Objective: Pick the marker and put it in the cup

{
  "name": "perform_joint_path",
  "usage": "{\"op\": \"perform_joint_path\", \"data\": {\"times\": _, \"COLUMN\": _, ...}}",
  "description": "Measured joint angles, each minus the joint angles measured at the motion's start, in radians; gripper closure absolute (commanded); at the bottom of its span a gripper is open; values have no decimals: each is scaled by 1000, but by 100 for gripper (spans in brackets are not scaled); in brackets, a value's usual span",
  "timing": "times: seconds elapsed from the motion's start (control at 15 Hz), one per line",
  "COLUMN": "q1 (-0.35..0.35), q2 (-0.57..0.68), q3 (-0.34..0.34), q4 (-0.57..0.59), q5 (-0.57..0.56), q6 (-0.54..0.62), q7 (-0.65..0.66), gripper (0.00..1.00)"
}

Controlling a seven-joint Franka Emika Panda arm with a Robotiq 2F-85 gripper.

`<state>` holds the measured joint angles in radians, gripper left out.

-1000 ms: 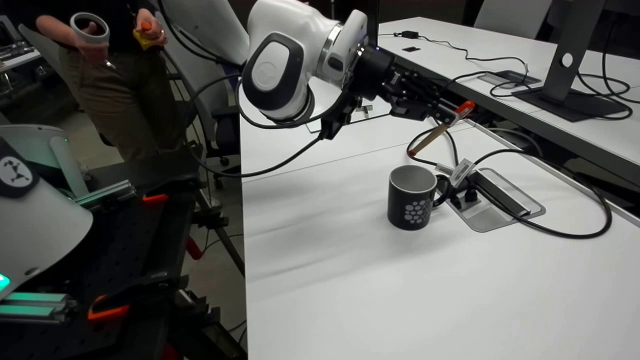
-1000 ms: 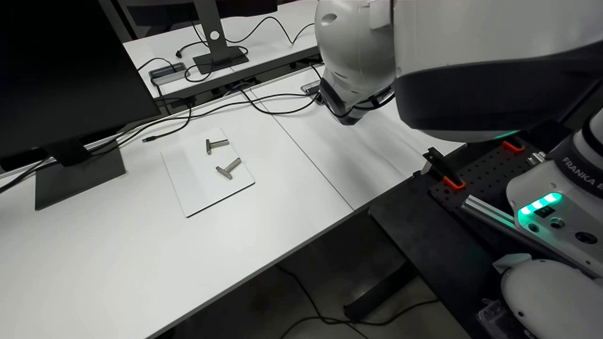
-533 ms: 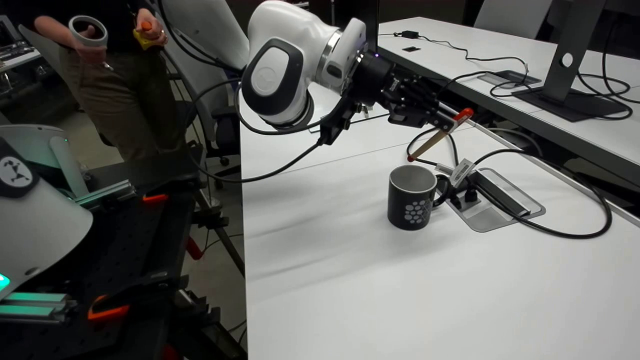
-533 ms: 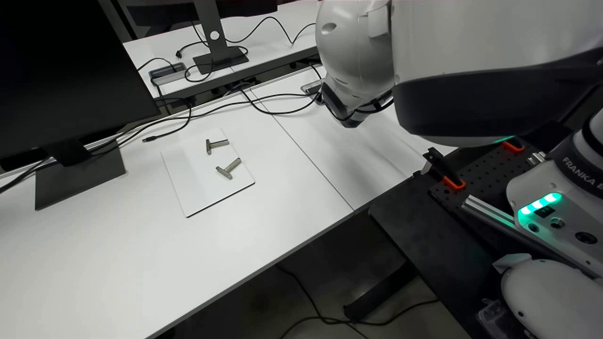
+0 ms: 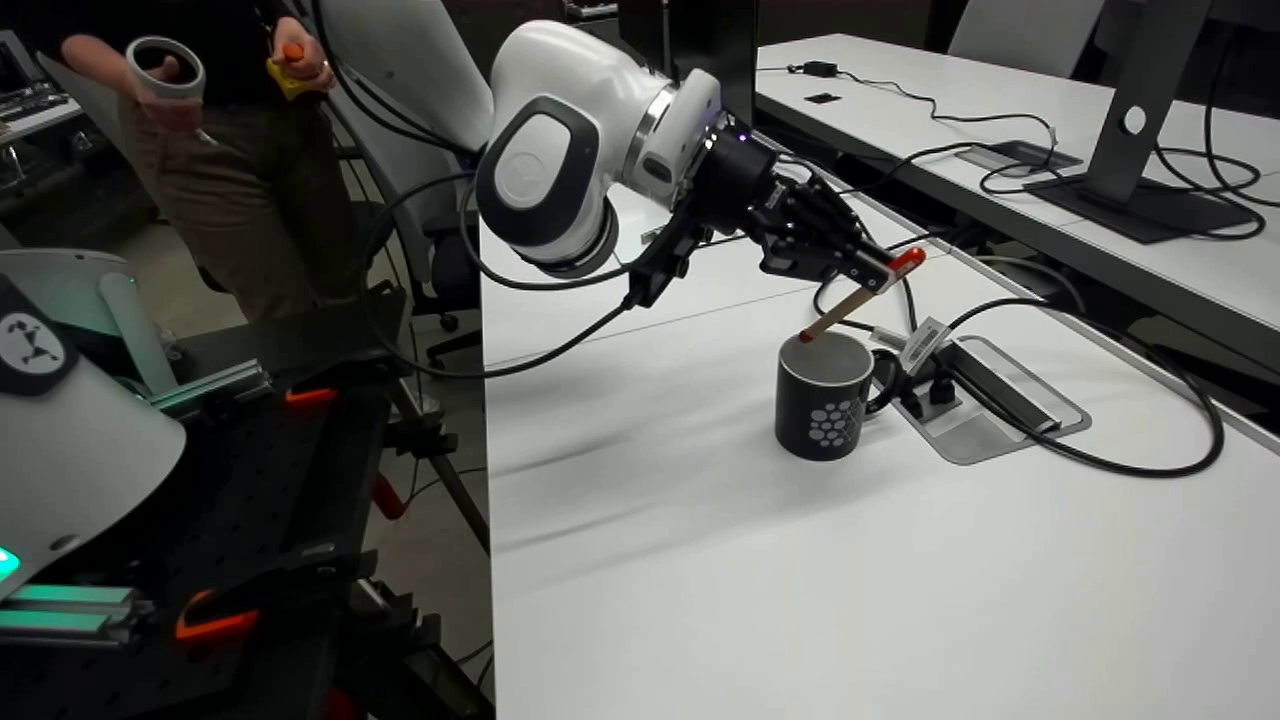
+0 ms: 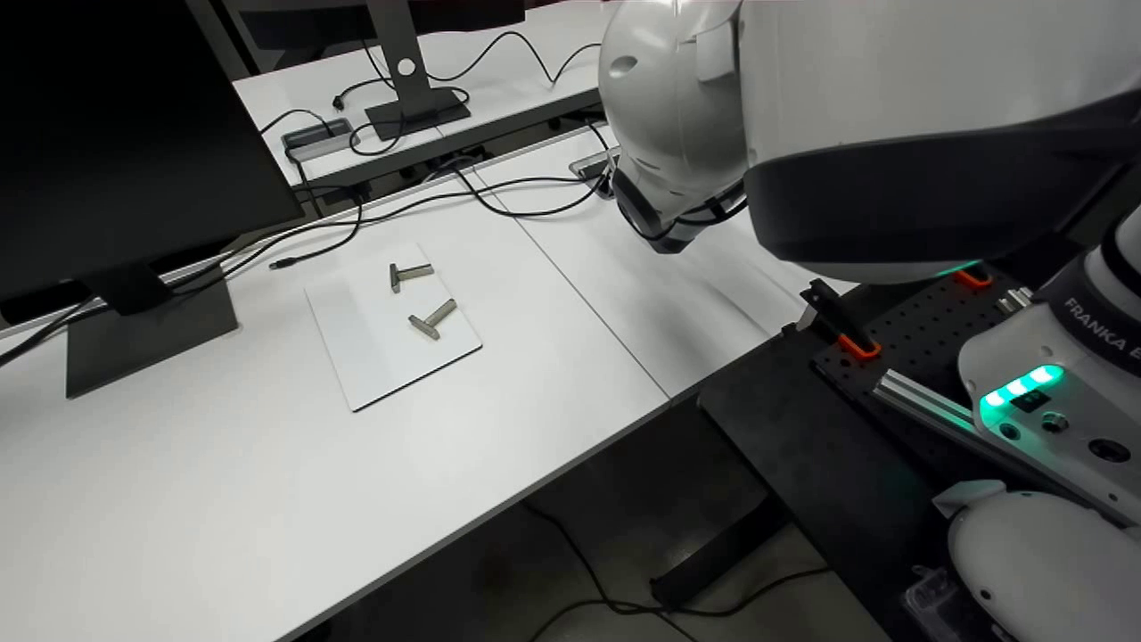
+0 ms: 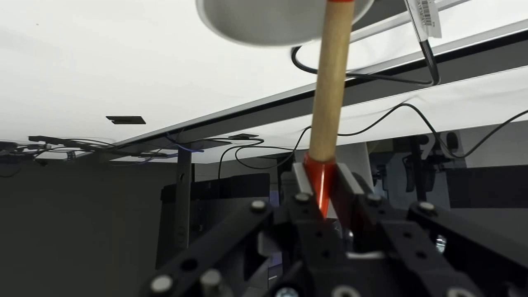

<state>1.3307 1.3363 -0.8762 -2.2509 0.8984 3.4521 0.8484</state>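
The marker [image 5: 838, 314] has a tan barrel, a red cap and a small red lower tip. My gripper [image 5: 884, 276] is shut on its red cap, as the wrist view [image 7: 328, 177] also shows. The marker hangs tilted, its lower tip overlapping the far rim of the cup [image 5: 815, 412] in an exterior view. I cannot tell whether the tip is above the opening or just inside. The cup is a black mug with white dots and a light interior, upright on the table. In the wrist view the cup's light interior [image 7: 264, 22] is at the top edge. The arm hides cup and marker in an exterior view.
A cable box [image 5: 985, 400] with black cables and a white tag [image 5: 925, 343] lies beside the mug's handle. A whiteboard panel [image 6: 374, 357] with two T-shaped pieces lies farther along the table. A monitor [image 6: 125, 143] stands at that end. A person stands behind the arm.
My gripper has moved down with the marker. The marker's lower tip has gone from just above the cup's rim in view to overlapping it. The cup has not moved.
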Motion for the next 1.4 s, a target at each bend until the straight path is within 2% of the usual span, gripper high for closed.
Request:
{"op": "perform_joint_path", "data": {"times": 0.27, "q1": -2, "q2": 1, "q3": 9, "q4": -10, "q5": 0, "q6": 0, "q7": 11, "gripper": 93}}
{"op": "perform_joint_path", "data": {"times": 0.33, "q1": -2, "q2": 1, "q3": 9, "q4": -12, "q5": 0, "q6": 0, "q7": 12, "gripper": 89}}
{"op": "perform_joint_path", "data": {"times": 0.4, "q1": -2, "q2": 1, "q3": 10, "q4": -14, "q5": 0, "q6": 0, "q7": 12, "gripper": 46}}
{"op": "perform_joint_path", "data": {"times": 0.47, "q1": -4, "q2": 1, "q3": 11, "q4": -14, "q5": 0, "q6": 0, "q7": 12, "gripper": 45}}
{"op": "perform_joint_path", "data": {"times": 0.53, "q1": -5, "q2": 1, "q3": 12, "q4": -14, "q5": 0, "q6": 0, "q7": 12, "gripper": 40}}
{"op": "perform_joint_path", "data": {"times": 0.93, "q1": -5, "q2": 1, "q3": 12, "q4": -14, "q5": -1, "q6": 0, "q7": 12, "gripper": 2}}
{"op": "perform_joint_path", "data": {"times": 1.4, "q1": -6, "q2": 0, "q3": 12, "q4": -18, "q5": -4, "q6": 0, "q7": 11, "gripper": 0}}
